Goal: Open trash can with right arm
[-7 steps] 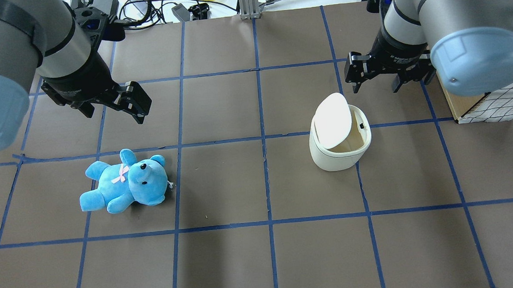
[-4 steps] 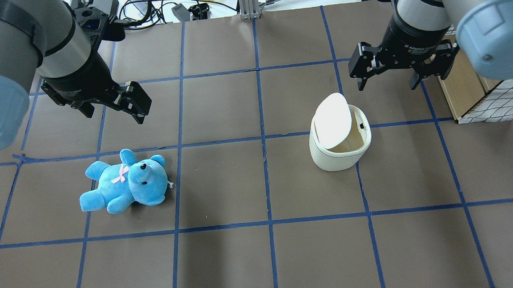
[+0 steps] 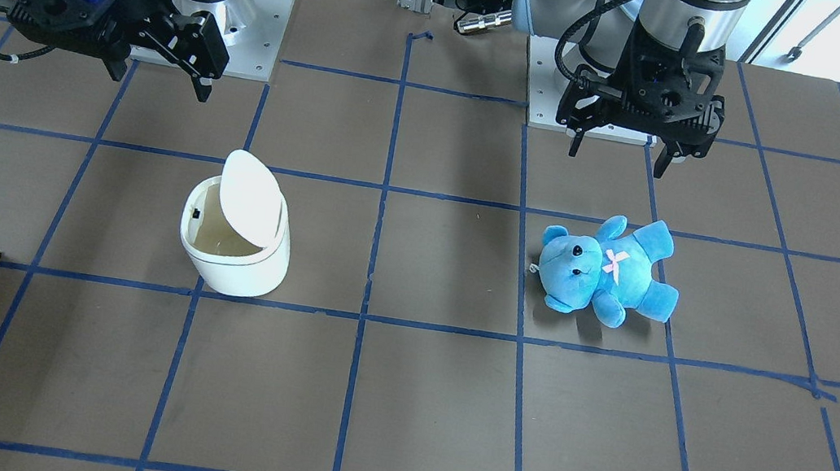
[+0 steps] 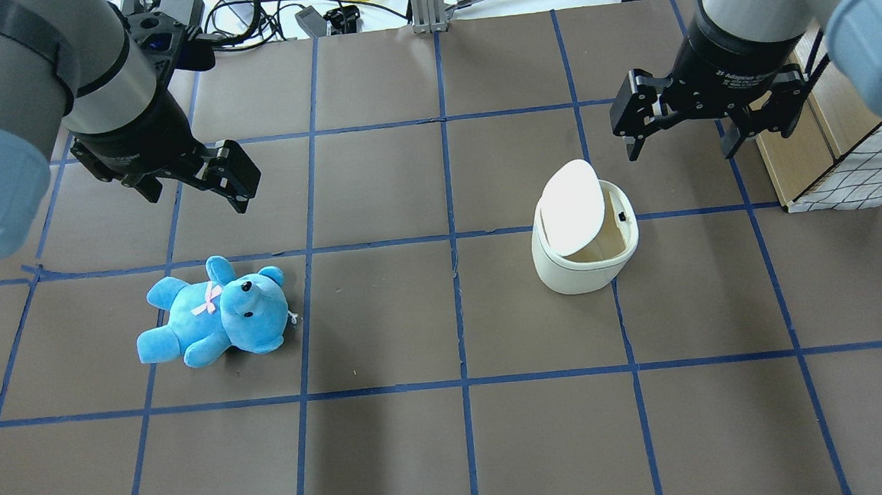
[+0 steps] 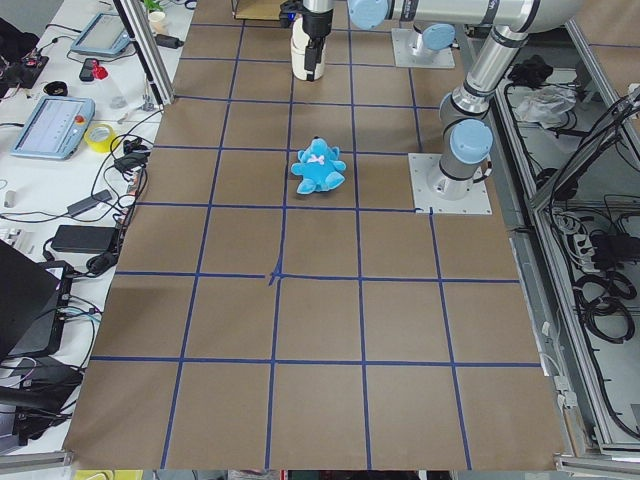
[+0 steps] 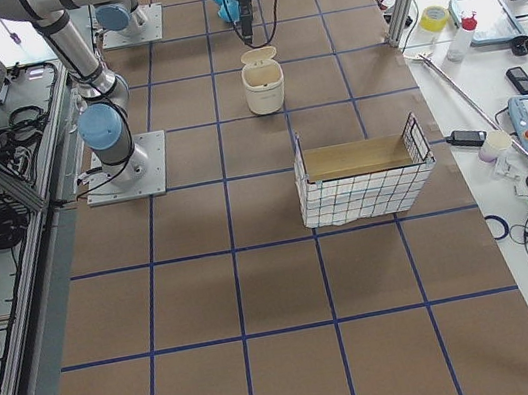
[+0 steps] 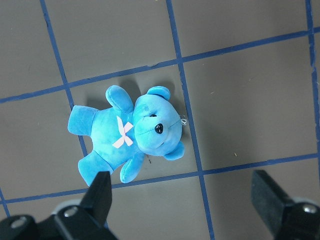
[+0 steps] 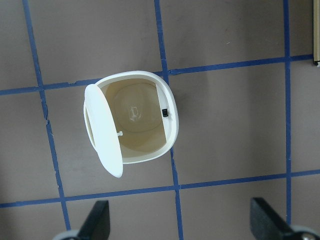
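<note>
Black, spread wide and empty, the left claw (image 4: 198,201) hangs above the brown paper-covered worktop (image 4: 384,320). A soft blue plush teddy bear (image 4: 215,315) lies below it, apart. Near the right claw (image 4: 680,152) stands the small white plastic trash can (image 4: 584,265), its oval lid (image 4: 572,207) tipped up on edge and its inside showing. That black claw also gapes wide, gripping nothing, clear of the can.

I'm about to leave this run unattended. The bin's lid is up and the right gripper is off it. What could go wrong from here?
1. The lid stands nearly upright on the trash can, held by nothing; a knock or its own weight might drop it shut.
2. The right gripper hangs open above and beside the can, which stands free on the table; a low pass by that arm could tip it.
</note>
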